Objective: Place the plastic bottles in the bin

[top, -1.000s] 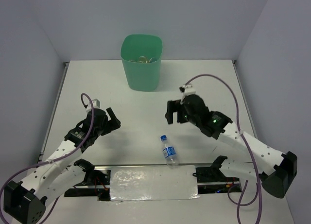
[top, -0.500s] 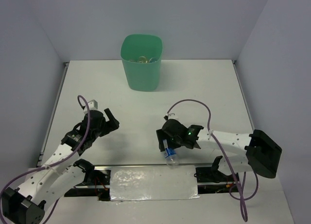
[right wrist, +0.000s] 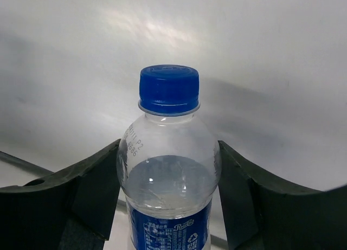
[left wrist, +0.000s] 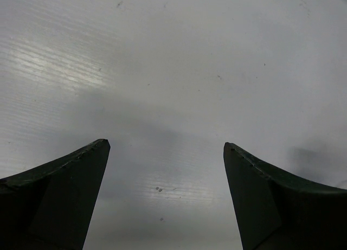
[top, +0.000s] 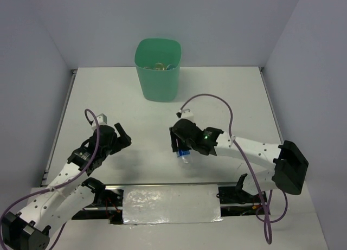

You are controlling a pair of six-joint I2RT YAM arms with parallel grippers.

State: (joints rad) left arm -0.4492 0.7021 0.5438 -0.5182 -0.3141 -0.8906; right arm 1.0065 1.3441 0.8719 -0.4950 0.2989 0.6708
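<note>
Right pincer (top: pixel 181 145) shifted toward bin (top: pixel 158 79) | bottle (right wrist: pixel 168 174) clamped between its jaws

Blue-capped clear bottle (right wrist: pixel 169 179), mint-green bin (top: pixel 158 86)

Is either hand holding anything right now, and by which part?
The right hand holds the blue-capped bottle, fingers on either side of its upper body, below the cap. The left hand is open and empty.

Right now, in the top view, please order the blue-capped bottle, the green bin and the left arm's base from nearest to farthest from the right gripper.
1. blue-capped bottle: held in the right gripper.
2. green bin: at the table's far edge, slightly left.
3. left arm's base: near left corner.
</note>
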